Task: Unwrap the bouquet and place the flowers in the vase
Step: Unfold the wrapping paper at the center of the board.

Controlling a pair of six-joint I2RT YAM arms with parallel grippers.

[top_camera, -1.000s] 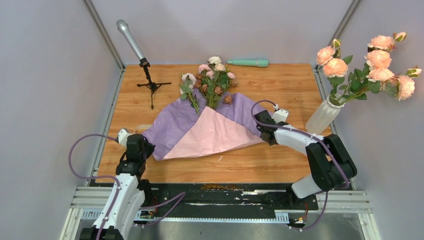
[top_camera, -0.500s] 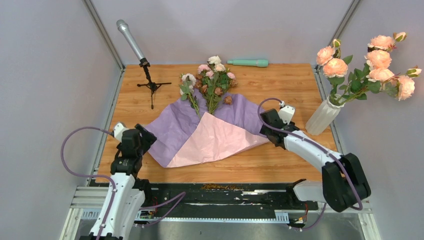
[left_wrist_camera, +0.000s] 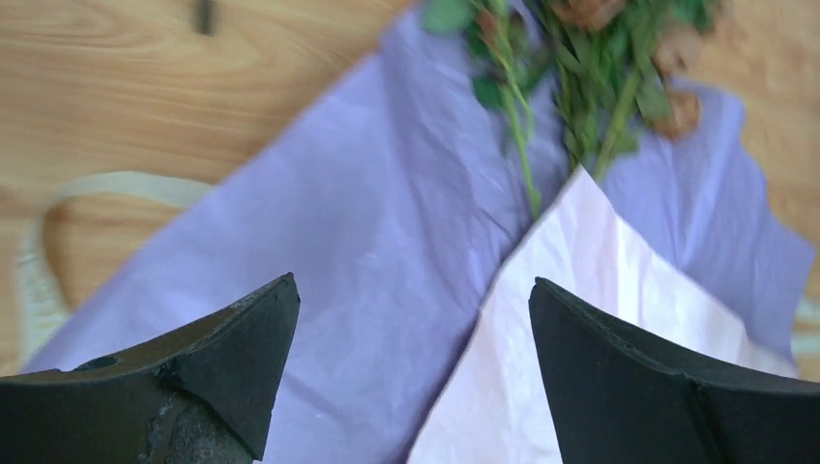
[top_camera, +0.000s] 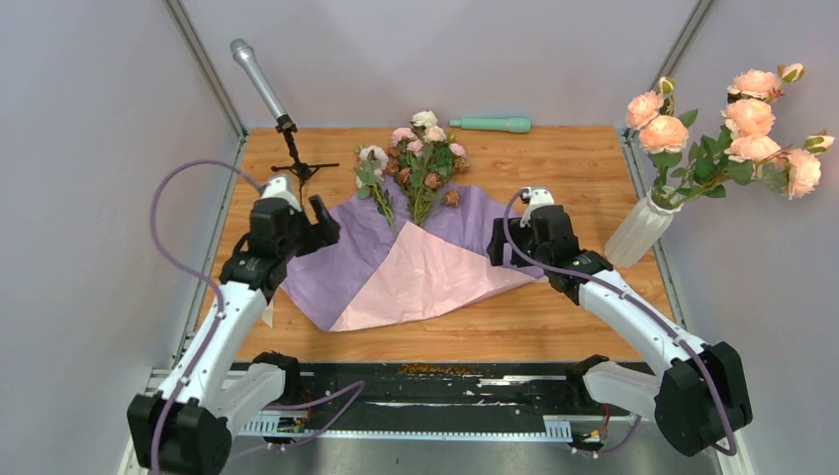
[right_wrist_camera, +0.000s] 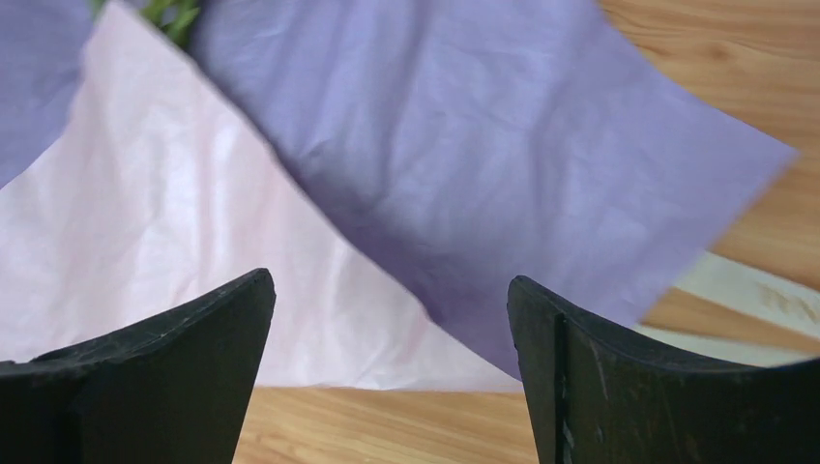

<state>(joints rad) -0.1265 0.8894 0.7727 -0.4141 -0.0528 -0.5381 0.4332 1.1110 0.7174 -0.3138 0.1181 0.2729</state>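
Flowers (top_camera: 416,163) lie on the opened lilac-and-pink paper (top_camera: 416,267) at the middle of the table (top_camera: 564,168). Left gripper (top_camera: 324,226) and right gripper (top_camera: 494,247) hover over the paper's 2 sides, jaws apart, empty. Vase (top_camera: 633,233) stands at the right edge.

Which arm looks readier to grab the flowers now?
Probably left: the left fingers, open, point straight at the flowers; the right fingers face mostly wrapping paper.
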